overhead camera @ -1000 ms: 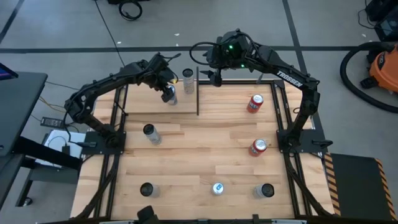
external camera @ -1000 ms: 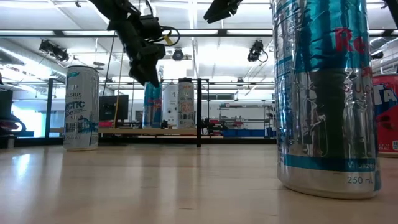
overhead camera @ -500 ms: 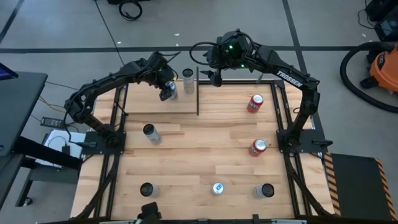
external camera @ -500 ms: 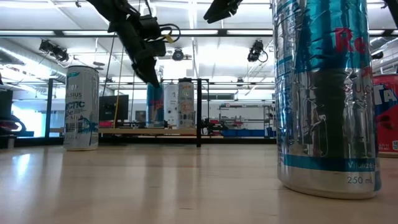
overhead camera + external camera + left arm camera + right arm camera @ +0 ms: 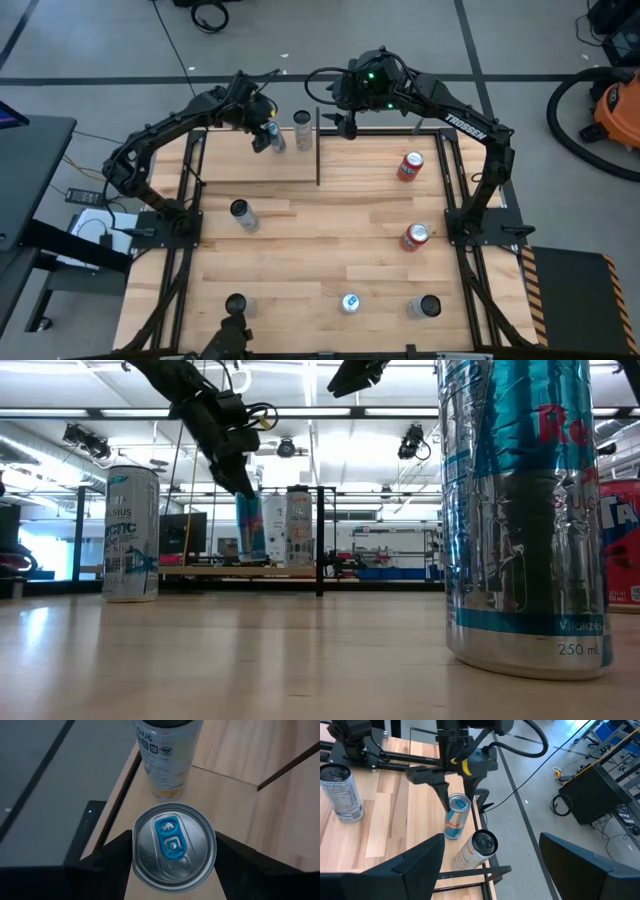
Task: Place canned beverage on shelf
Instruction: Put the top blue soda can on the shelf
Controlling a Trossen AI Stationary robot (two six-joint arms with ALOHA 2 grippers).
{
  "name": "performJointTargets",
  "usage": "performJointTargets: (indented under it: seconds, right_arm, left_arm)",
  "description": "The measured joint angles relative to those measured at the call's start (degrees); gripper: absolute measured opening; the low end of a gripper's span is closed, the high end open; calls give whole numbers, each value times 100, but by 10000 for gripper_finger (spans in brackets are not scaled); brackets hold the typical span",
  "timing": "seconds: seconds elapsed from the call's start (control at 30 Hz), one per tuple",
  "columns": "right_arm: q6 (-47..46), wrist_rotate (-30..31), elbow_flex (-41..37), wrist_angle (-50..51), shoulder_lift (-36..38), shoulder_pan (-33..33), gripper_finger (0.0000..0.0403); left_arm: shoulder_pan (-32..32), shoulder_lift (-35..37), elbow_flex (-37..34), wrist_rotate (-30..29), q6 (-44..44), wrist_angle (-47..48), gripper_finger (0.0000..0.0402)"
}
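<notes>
The left gripper (image 5: 262, 137) pinches a blue-and-silver canned beverage (image 5: 455, 817) near its top, its fingers (image 5: 116, 852) pressed against either side of the rim, and holds it over the far part of the shelf (image 5: 250, 168); in the low view the can's base seems to sit on or barely above the panel, and I cannot tell which. Just beside the gripper, toward the right arm, a pale can (image 5: 303, 130) stands on the shelf, so close that any sideways drift during release would likely knock it over. The held can also sits close to the shelf's outer edge, beyond the gripper; letting go while it is tilted or not fully seated could send it over the black rod onto the floor. The right gripper (image 5: 346, 122) hangs spread wide and empty past the pale can, above the shelf's corner post. Readable writing: "TROSSEN" on the right arm, "250 mL" on the big near can (image 5: 524, 510) in the low view, and "CELSIUS" on a can (image 5: 340, 792) in the right wrist view
</notes>
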State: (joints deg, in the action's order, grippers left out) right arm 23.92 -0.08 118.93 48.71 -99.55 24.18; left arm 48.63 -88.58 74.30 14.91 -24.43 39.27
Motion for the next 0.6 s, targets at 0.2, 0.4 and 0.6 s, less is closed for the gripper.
performJointTargets:
  seconds: [0.2, 0.4, 0.6]
  right_arm:
    - [9, 0, 0, -2, -1, 0, 334]
    - [4, 0, 0, 0, -2, 0, 334]
    - [4, -1, 0, 12, -2, 0, 334]
  left_arm:
    - [30, -11, 0, 300, 73, -5, 244]
    - [5, -275, 5, 238, 69, -48, 244]
    - [23, -388, 28, 224, -16, -175, 244]
